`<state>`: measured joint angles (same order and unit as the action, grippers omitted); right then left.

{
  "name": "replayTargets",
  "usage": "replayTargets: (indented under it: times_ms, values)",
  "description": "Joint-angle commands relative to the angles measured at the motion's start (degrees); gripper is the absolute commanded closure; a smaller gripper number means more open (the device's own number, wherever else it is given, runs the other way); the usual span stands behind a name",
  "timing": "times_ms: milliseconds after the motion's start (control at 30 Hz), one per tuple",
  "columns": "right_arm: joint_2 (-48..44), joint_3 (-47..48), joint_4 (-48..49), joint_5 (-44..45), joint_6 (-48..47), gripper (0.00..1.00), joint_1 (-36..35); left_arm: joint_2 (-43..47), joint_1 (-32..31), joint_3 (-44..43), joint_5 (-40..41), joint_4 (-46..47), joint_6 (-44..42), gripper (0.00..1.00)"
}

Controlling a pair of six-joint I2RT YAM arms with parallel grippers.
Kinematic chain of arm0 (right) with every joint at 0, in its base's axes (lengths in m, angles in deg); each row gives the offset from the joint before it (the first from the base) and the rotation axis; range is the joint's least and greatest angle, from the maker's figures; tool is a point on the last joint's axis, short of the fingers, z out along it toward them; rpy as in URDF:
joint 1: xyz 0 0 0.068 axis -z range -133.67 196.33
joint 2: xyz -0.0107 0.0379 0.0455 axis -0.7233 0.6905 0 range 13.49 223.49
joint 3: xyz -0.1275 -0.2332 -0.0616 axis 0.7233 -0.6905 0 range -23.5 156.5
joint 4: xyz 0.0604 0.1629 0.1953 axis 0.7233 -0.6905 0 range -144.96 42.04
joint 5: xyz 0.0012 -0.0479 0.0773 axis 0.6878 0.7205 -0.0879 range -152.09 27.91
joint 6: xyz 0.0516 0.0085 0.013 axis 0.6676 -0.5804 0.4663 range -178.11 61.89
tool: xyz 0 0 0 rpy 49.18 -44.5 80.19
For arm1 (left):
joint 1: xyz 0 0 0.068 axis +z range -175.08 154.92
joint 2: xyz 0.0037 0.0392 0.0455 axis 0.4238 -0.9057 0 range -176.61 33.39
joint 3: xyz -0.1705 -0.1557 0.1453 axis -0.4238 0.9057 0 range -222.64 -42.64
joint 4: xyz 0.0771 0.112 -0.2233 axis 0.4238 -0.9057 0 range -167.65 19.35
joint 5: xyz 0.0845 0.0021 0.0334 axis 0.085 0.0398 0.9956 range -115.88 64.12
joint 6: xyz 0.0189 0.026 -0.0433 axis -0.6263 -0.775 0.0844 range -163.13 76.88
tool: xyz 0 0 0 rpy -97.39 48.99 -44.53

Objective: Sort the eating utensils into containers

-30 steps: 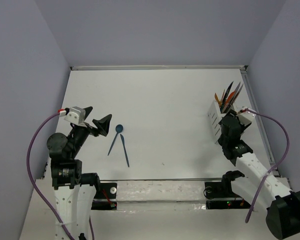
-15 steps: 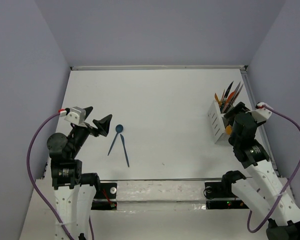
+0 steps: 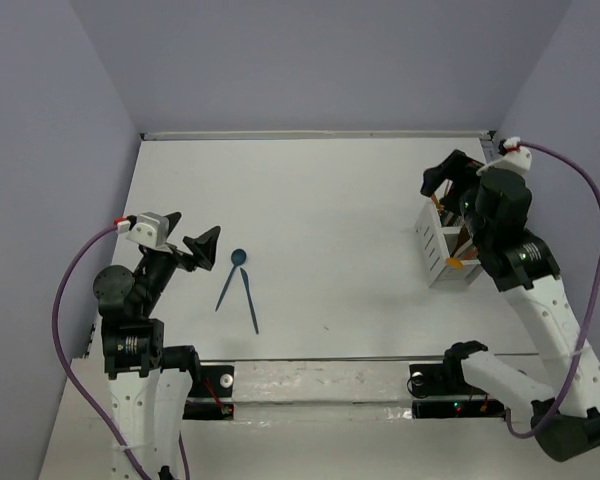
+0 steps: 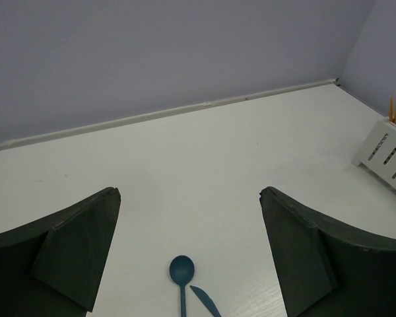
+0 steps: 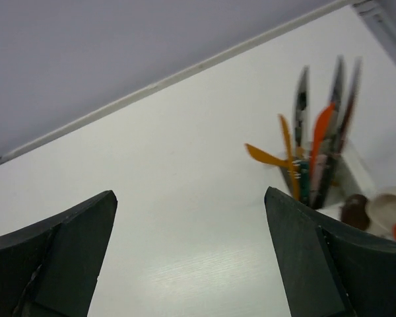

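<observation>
In the left wrist view the blue spoon (image 4: pixel 182 274) loses its handle and the blue knife (image 4: pixel 206 302) all but its tip to the bottom edge, while the right edge cuts the white caddy (image 4: pixel 384 155). In the right wrist view the standing utensils (image 5: pixel 317 155) are blurred, their compartments impossible to tell. From above, the right arm (image 3: pixel 505 215) covers most of both.

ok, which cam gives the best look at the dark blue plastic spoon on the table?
Top external: the whole dark blue plastic spoon shows, bowl to handle end, lying beside the blue plastic knife. Left wrist catches only its bowl and some handle, cut off at the bottom edge. Right wrist does not show it.
</observation>
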<state>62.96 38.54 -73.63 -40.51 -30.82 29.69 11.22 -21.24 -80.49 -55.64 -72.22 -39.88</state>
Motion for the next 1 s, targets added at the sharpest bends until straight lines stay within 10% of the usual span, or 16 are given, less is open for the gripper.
replayTargets:
  times_ms: [0,100,467,967]
  values:
    - [11.1,9.8,-3.9,-12.4,0.6,0.0,-6.5,-0.4,0.6,0.8,2.2,2.1,-1.0,0.01]
    - [17.8,13.4,-3.9,-1.0,-1.1,0.0,-18.7,-0.9,0.9,0.8,4.2,2.0,-1.1,0.01]
    - [58.8,38.4,-6.0,-10.8,-10.7,0.01,-41.5,1.3,3.8,1.0,16.9,1.7,-0.8,0.01]
    - [84.1,58.8,-26.4,-9.1,-7.3,0.3,-51.6,2.2,4.4,1.4,16.1,2.1,-0.5,0.01]
